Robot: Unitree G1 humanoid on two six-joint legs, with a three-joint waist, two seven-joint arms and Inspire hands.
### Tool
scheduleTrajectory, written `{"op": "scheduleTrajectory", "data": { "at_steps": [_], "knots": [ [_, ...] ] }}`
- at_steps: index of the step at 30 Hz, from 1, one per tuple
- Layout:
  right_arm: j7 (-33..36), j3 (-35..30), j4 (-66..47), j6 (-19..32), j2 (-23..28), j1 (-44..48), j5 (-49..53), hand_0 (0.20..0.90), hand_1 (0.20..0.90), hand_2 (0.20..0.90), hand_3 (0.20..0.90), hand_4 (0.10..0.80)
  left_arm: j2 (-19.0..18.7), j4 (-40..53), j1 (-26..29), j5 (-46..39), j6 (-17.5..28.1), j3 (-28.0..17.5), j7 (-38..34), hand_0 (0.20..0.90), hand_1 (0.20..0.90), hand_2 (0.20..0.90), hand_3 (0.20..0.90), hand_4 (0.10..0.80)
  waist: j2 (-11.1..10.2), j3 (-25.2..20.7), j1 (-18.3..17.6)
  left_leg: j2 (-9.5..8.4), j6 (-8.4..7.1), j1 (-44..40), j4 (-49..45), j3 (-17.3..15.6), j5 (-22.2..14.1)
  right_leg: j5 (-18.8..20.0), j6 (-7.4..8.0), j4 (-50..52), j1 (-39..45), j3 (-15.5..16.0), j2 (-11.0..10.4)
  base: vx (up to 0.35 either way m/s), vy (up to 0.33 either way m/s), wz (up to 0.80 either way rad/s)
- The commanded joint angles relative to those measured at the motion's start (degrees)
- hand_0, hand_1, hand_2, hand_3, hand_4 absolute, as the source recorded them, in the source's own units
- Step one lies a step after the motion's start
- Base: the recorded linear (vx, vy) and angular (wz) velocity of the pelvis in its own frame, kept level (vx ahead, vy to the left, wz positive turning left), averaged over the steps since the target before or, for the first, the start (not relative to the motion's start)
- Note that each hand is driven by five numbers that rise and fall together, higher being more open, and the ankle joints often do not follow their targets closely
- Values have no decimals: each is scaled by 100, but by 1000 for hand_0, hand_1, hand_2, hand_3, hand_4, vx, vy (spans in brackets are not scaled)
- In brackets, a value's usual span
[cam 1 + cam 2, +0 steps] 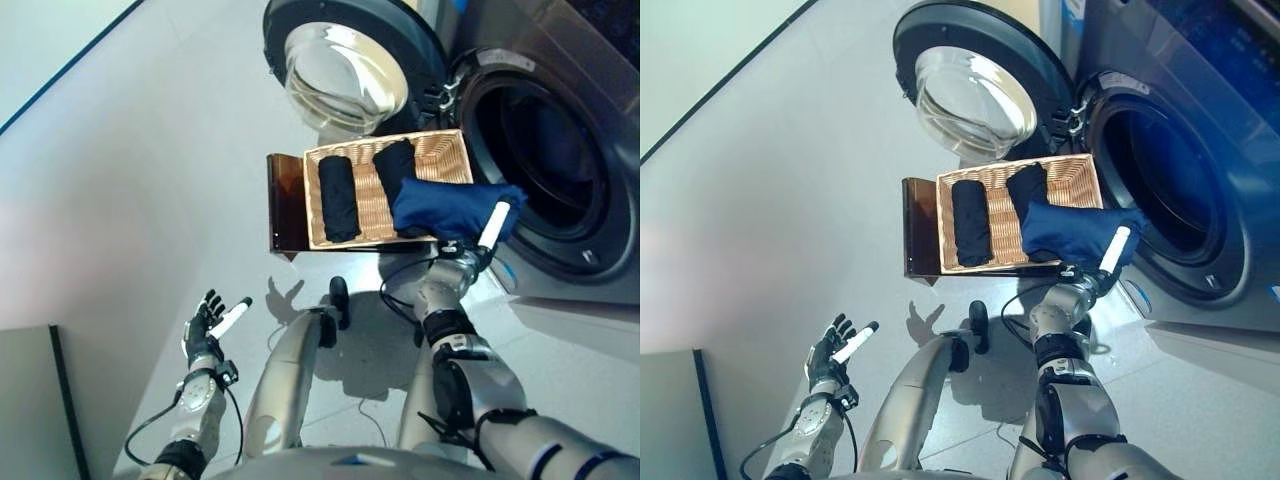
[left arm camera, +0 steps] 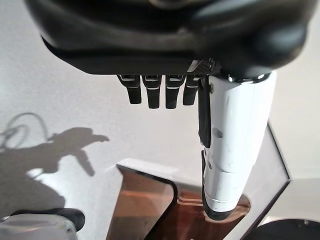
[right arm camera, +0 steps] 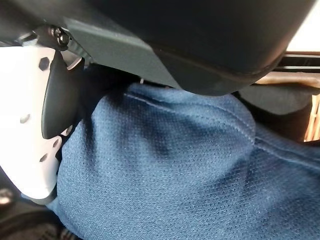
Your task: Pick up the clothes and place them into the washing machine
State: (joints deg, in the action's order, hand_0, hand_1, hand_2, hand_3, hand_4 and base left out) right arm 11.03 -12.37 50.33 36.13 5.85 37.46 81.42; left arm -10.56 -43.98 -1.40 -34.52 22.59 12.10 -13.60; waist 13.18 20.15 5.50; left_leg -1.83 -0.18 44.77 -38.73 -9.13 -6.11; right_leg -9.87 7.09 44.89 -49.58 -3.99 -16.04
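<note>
Blue garment held at the washer's mouth; no print can be read anywhere.

The left hand [image 1: 207, 325] hangs low over the floor, fingers straight and spread, holding nothing. A wicker basket [image 1: 440, 158] on a brown stand [image 1: 285, 200] holds two dark rolled clothes [image 1: 338, 197]. The right hand [image 1: 487, 232] pinches a blue garment [image 1: 445, 206] over the basket's edge, beside the open washing machine [image 1: 555, 150].

This looks like a laundry corner in a home or a test room set up as one. A front-loading washing machine [image 1: 560, 150] stands with its round glass door [image 1: 345, 70] swung wide open. In front of it a wicker basket [image 1: 440, 155] of rolled dark clothes [image 1: 338, 197] rests on a low brown stand [image 1: 285, 205], on a plain pale grey floor [image 1: 130, 180]
</note>
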Motion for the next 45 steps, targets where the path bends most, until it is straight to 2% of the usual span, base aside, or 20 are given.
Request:
{"op": "scheduleTrajectory", "data": {
  "at_steps": [1, 6, 10, 12, 19, 25, 26, 27, 28, 30, 31, 32, 33, 37, 45],
  "knots": [
    [-220, 110, -403, 246, 577, 460, -273, 200, 200, 200, 200, 300, -185, 112, -70, -127, 393, -270, -46, 900, 900, 900, 900, 800, 366, -346, 46, -47, -8, -218, 523, 36, -470, 179, -132, -754, 285, 112, -23, 52, 27, -29],
    [75, -98, -283, 331, 1125, 917, -521, 200, 200, 200, 200, 300, -225, 92, -137, -133, 421, -275, -5, 900, 900, 900, 900, 800, 511, -442, 131, -123, -39, -414, 950, 90, -261, 276, -74, -1102, 507, 122, -40, 56, -5, 8],
    [309, -144, -82, 334, 1591, 1305, -759, 200, 200, 200, 200, 300, -242, -10, -91, -90, 441, -217, 29, 900, 900, 900, 900, 800, 599, -523, 203, -182, -97, -639, 1492, 171, 15, 397, -38, -1475, 684, 217, -73, 15, -31, 3],
    [439, -78, 62, 338, 1783, 1455, -887, 200, 200, 200, 200, 300, -244, -80, -108, -76, 439, -171, 54, 900, 900, 900, 900, 800, 649, -593, 251, -201, -74, -715, 1800, 171, 269, 580, -55, -1632, 697, 280, -81, -33, -20, 16],
    [600, -82, 230, 259, 2187, 1666, -1084, 200, 200, 200, 200, 300, -259, -58, -175, -23, 433, -180, 93, 900, 900, 900, 900, 800, 759, -813, 370, -253, -150, -1026, 2342, 305, 518, 599, -19, -1892, 959, 392, -105, 64, -37, 6],
    [1187, 10, 93, 386, 3211, 2249, -1702, 200, 200, 200, 200, 300, -387, 104, -245, 61, 487, -269, 60, 900, 900, 900, 900, 800, 899, -935, 491, -320, -227, -1223, 2755, 430, 743, 541, 5, -1911, 998, 468, -164, 9, -32, 13],
    [1281, 75, 81, 357, 3408, 2354, -1824, 200, 200, 200, 200, 300, -408, 129, -273, 95, 485, -272, 58, 900, 900, 900, 900, 800, 921, -950, 506, -328, -234, -1240, 2790, 436, 768, 530, 8, -1884, 979, 483, -183, 6, -45, 23],
    [1454, 234, 61, 303, 3826, 2576, -2107, 200, 200, 200, 200, 300, -497, 173, -319, 173, 515, -295, 31, 900, 900, 900, 900, 800, 951, -976, 539, -341, -254, -1246, 2821, 460, 795, 511, 16, -1835, 944, 477, -200, 4, -27, 19],
    [1491, 262, 70, 293, 3847, 2615, -2137, 200, 200, 200, 200, 300, -474, 179, -309, 179, 512, -289, 24, 900, 900, 900, 900, 800, 968, -974, 543, -344, -254, -1242, 2828, 460, 798, 507, 16, -1826, 932, 475, -202, -11, -19, 14],
    [1764, 606, -23, 170, 4386, 2973, -2582, 200, 200, 200, 200, 300, -560, 257, -380, 252, 534, -373, -34, 900, 900, 900, 900, 800, 1011, -968, 545, -357, -277, -1236, 2898, 449, 846, 505, 14, -1758, 830, 438, -218, -9, -3, 10],
    [1783, 637, -13, 160, 4402, 3012, -2596, 200, 200, 200, 200, 300, -539, 262, -371, 259, 531, -370, -42, 900, 900, 900, 900, 800, 1023, -962, 547, -362, -276, -1232, 2905, 444, 850, 500, 15, -1743, 813, 429, -222, -9, -4, 12],
    [1924, 786, -68, 152, 4498, 3075, -2807, 433, 433, 433, 433, 467, -567, 263, -394, 251, 547, -416, -57, 900, 900, 900, 900, 800, 1024, -961, 554, -365, -287, -1225, 2927, 426, 876, 510, 13, -1739, 783, 416, -224, -5, 2, 6],
    [1953, 870, -187, 90, 4510, 3153, -2868, 900, 900, 900, 900, 800, -538, 312, -407, 269, 544, -406, -68, 900, 900, 900, 900, 800, 1046, -946, 541, -364, -287, -1204, 2949, 411, 888, 507, 14, -1724, 733, 391, -220, 0, 0, 0],
    [1881, 1042, -141, -8, 4499, 3206, -2861, 900, 900, 900, 900, 800, -495, 353, -395, 196, 543, -350, -106, 900, 900, 900, 900, 800, 1061, -899, 499, -344, -277, -1156, 2955, 360, 889, 529, 5, -1701, 635, 334, -178, 17, -4, -7],
    [1699, 742, 373, -54, 4057, 2762, -2656, 900, 900, 900, 900, 800, -413, 388, -349, 86, 547, -258, -38, 900, 900, 900, 900, 800, 1092, -940, 458, -343, -230, -1136, 2885, 318, 810, 586, -5, -1756, 644, 279, -171, 30, 10, -5]
  ]
}}
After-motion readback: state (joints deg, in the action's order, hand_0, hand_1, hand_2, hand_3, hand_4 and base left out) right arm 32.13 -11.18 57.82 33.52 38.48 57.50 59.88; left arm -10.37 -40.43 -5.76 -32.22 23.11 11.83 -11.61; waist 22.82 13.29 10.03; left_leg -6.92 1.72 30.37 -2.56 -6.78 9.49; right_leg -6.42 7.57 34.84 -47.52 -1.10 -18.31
